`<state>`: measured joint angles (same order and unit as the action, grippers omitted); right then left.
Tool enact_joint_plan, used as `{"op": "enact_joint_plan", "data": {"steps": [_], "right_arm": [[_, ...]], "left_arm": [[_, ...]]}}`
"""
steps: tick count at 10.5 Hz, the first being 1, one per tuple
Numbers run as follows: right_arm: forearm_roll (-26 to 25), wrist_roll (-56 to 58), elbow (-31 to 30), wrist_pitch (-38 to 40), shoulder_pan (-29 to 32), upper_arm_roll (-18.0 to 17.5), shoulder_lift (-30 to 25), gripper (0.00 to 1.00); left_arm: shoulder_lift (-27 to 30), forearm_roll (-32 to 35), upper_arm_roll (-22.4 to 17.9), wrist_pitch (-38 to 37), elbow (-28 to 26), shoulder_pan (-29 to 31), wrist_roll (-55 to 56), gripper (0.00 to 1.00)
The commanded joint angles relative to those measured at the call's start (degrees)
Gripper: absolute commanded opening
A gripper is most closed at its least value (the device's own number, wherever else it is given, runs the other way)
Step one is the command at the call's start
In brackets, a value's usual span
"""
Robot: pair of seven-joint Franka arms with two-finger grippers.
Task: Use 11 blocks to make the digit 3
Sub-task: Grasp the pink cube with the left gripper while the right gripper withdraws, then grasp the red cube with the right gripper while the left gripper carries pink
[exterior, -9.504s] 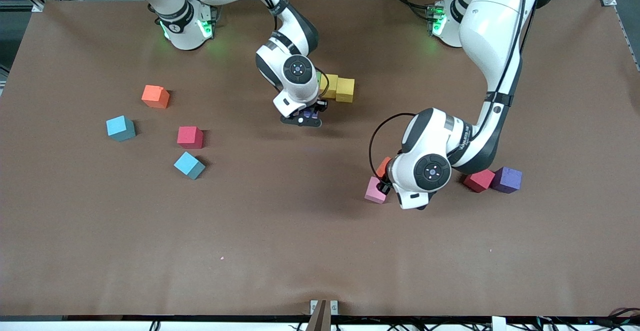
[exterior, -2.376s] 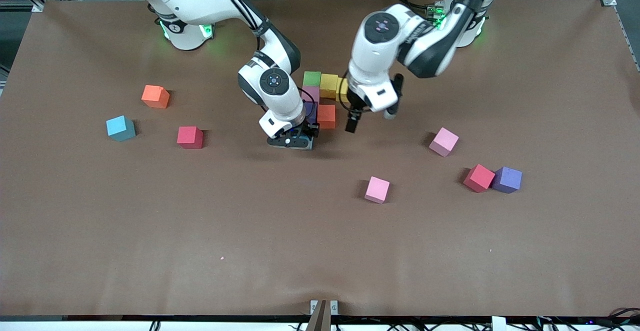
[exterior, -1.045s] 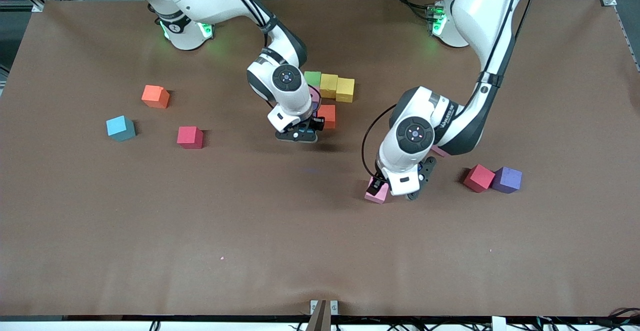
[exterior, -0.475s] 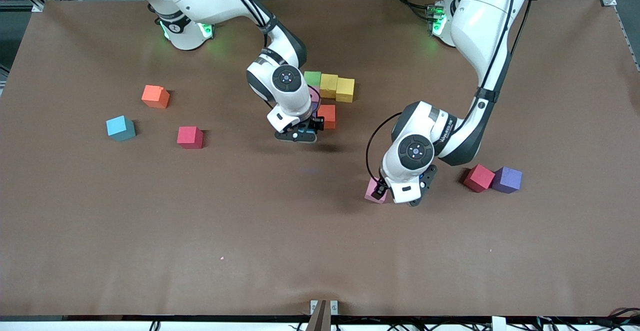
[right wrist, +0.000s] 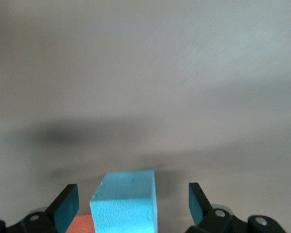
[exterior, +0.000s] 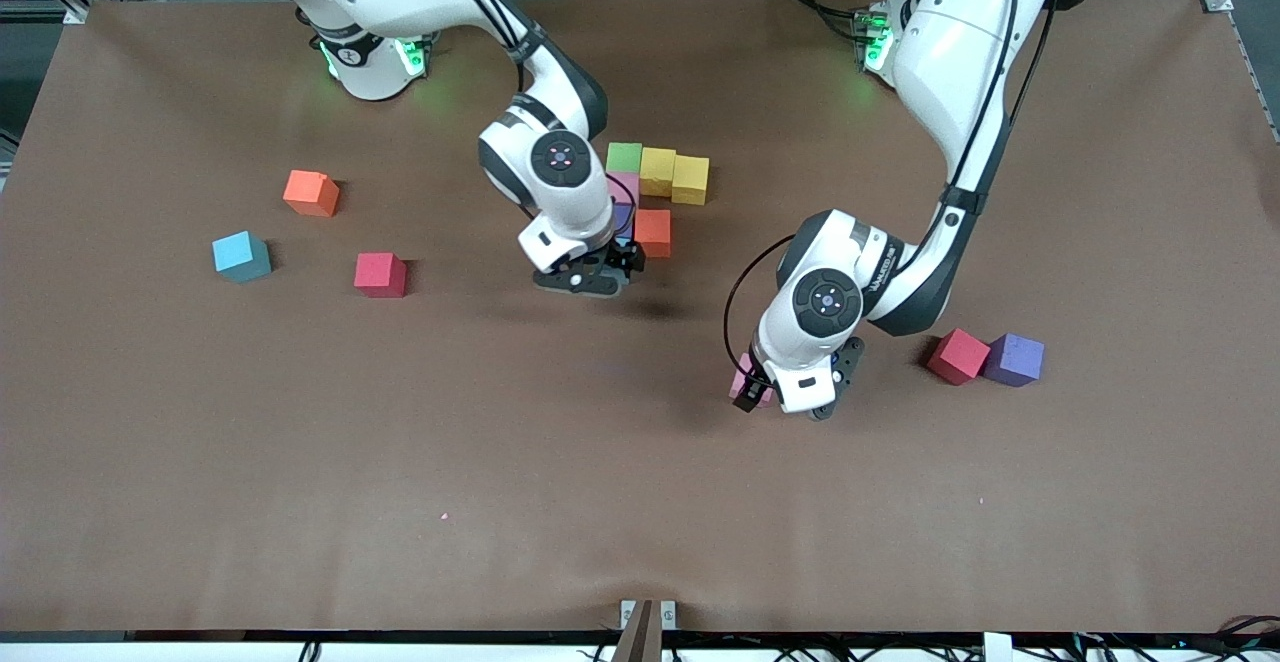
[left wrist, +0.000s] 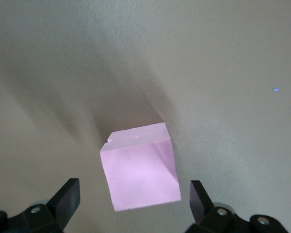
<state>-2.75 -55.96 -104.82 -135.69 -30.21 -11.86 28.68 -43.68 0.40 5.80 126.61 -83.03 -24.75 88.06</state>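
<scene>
Front view: your right end effector (exterior: 600,267) is raised over the growing figure, just beside the orange block (exterior: 653,232) and a pink block (exterior: 625,190) that its wrist partly hides. Green block (exterior: 624,156) and two yellow blocks (exterior: 658,171) (exterior: 691,179) form the top bar, touching in a row. Loose blocks lie toward the right arm's end of the worktop (exterior: 500,502): another orange (exterior: 311,193), a cyan (exterior: 241,256), a red (exterior: 380,274). Toward the left arm's end, a red block (exterior: 957,355) touches the purple block (exterior: 1014,359). Your left end effector (exterior: 775,397) is down over a lone pink block (exterior: 745,385), mostly covered by the wrist.

Left wrist view: left end effector (left wrist: 136,201) wide open, fingers (left wrist: 68,199) either side of that pink block (left wrist: 139,170), not touching it. It's skewed to the jaws, so a squeeze may twist it. Looks like a pick about to start.

Right wrist view: right end effector (right wrist: 131,204) open wide, nothing gripped. A cyan block (right wrist: 125,204) stands on the worktop below the fingers (right wrist: 196,201), clear of both, with an orange corner (right wrist: 80,225) just beside it. Placed tight there probably as the next figure cube; judge it set down and the end effector already lifting away.
</scene>
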Motion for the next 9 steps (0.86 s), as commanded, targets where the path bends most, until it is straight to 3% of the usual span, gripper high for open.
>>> {"op": "enact_joint_plan", "data": {"steps": [1,2,4,7,9], "right_arm": [[9.2,10.3,-1.3,5.9,7.2,-0.5,-8.3,1.0],[9.2,19.8,-1.6,12.0,10.7,-0.4,-10.6,1.0],[9.2,41.2,-3.6,16.4,18.9,0.3,-12.4,1.0],[8.3,56.3,-8.7,15.4,23.0,3.9,-13.3,1.0],[8.2,57.5,-17.1,7.9,26.5,4.0,-15.2,1.0]], "left_arm": [[-1.2,0.3,0.0,0.5,1.4,-0.3,1.1,1.0],[-1.4,0.4,0.0,0.5,1.4,-0.3,1.0,1.0],[-2.0,0.4,0.0,0.6,1.4,-0.3,1.0,1.0],[-2.7,0.4,0.0,1.4,1.4,-0.3,1.0,1.0],[-3.1,0.4,0.0,1.5,1.4,-0.3,1.0,1.0]]}}
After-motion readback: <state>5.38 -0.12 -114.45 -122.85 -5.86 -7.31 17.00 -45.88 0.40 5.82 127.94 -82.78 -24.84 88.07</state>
